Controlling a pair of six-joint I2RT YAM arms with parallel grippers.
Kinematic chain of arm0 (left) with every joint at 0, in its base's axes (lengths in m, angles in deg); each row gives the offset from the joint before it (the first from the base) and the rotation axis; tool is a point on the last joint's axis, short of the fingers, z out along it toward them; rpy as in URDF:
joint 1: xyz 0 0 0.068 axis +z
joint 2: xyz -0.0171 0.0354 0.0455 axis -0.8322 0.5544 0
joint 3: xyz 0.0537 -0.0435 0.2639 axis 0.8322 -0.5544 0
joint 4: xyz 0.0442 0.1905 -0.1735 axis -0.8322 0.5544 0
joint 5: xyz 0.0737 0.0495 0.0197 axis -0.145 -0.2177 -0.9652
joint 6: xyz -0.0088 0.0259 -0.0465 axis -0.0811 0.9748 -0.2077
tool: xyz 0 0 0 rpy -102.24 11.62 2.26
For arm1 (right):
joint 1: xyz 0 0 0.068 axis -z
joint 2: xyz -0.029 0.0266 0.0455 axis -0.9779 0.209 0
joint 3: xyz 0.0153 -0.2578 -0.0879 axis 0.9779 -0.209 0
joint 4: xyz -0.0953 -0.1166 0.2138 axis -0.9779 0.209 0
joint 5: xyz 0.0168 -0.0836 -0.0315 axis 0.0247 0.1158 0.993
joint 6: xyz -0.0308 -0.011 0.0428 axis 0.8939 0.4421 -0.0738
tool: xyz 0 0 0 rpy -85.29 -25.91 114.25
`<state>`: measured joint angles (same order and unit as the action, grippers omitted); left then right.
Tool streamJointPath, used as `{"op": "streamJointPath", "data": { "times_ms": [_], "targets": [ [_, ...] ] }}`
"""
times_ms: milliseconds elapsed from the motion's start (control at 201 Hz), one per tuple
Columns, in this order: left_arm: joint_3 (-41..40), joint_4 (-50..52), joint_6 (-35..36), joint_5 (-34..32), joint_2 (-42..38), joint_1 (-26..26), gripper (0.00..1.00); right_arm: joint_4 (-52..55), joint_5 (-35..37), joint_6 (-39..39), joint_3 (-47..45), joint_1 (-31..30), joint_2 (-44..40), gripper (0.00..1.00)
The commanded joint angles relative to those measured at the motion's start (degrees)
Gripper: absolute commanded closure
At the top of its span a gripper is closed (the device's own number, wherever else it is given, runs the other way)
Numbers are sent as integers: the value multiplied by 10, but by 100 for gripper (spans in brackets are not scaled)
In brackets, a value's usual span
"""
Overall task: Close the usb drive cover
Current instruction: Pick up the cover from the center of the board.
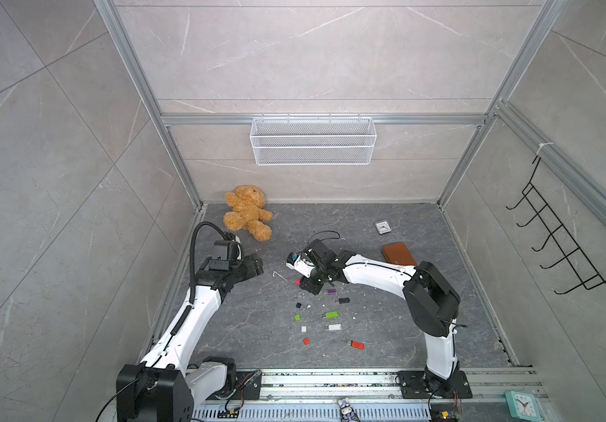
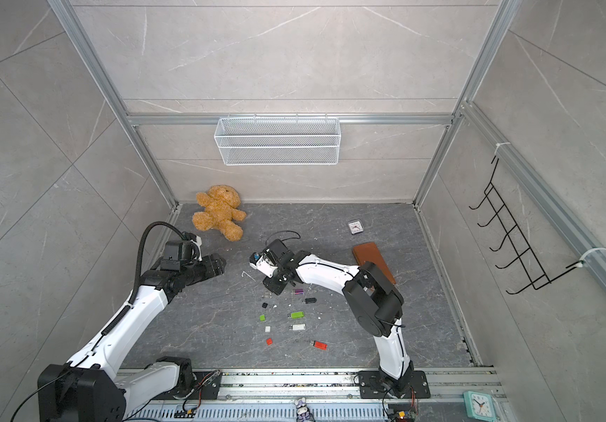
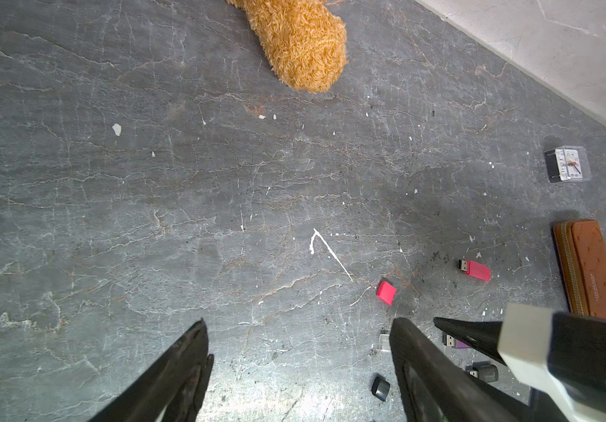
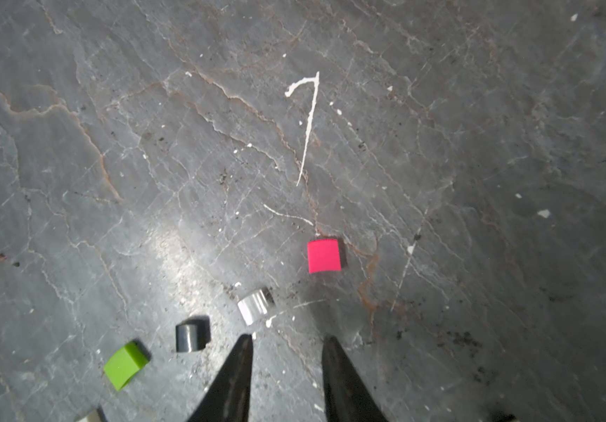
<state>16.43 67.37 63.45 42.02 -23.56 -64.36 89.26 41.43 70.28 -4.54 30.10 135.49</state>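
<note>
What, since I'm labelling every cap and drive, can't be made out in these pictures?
- Pink plastic USB drive: top views, hidden by the white right arm.
- Clear plastic cap: left wrist view, half behind the left jaws.
- White plastic cap: right wrist view, cut by the edge.

Six USB drives (image 1: 330,314), six caps (image 1: 297,317)

No lettering is legible; the brown wallet (image 3: 593,270) bears an embossed line (too small to read).
</note>
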Motion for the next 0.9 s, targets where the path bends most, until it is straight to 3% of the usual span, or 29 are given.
{"op": "streamJointPath", "data": {
  "times_ms": [0,429,898],
  "targets": [
    [18,-1,10,-8,11,4,20,59,7,-15,43,-3,33,65],
    [28,6,38,-19,32,4,20,110,24,-16,133,-4,111,66],
    [42,9,39,-15,49,4,20,128,38,-4,151,-4,138,65]
  ]
}}
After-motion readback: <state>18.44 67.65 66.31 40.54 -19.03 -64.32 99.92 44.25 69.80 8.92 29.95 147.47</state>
